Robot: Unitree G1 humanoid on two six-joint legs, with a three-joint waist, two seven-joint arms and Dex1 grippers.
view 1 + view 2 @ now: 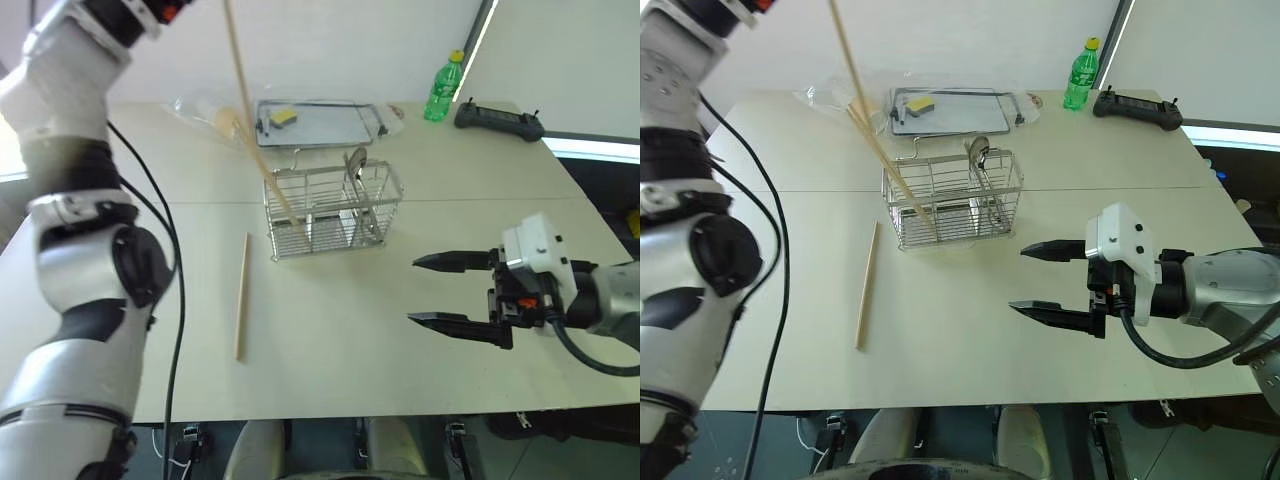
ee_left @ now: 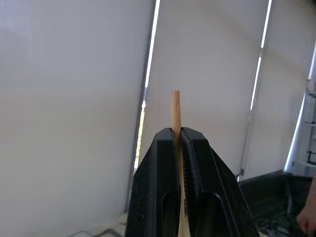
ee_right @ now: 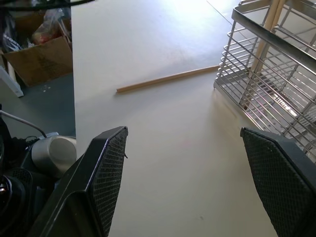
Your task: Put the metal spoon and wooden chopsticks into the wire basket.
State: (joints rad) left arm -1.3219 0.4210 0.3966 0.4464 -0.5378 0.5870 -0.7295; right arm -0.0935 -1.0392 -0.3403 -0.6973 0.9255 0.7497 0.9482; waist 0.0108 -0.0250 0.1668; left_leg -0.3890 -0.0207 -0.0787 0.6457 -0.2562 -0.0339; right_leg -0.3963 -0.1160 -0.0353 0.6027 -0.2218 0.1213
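The wire basket point(image 1: 333, 211) stands mid-table. The metal spoon point(image 1: 355, 161) stands inside it at the right end, bowl up. One of the wooden chopsticks point(image 1: 247, 100) slants from above the picture down into the basket's left part. My left gripper point(image 2: 177, 136) is shut on its upper end, high over the table. Another chopstick point(image 1: 241, 295) lies flat on the table to the left of the basket. A third chopstick also leans out of the basket. My right gripper point(image 1: 413, 291) hovers open to the basket's front right, holding nothing.
Behind the basket lies a flat metal tray point(image 1: 325, 130) with a yellow sponge point(image 1: 285, 117). A green bottle point(image 1: 443, 88) and a black controller point(image 1: 498, 120) sit at the back right. A cardboard box point(image 3: 39, 59) stands on the floor past the table edge.
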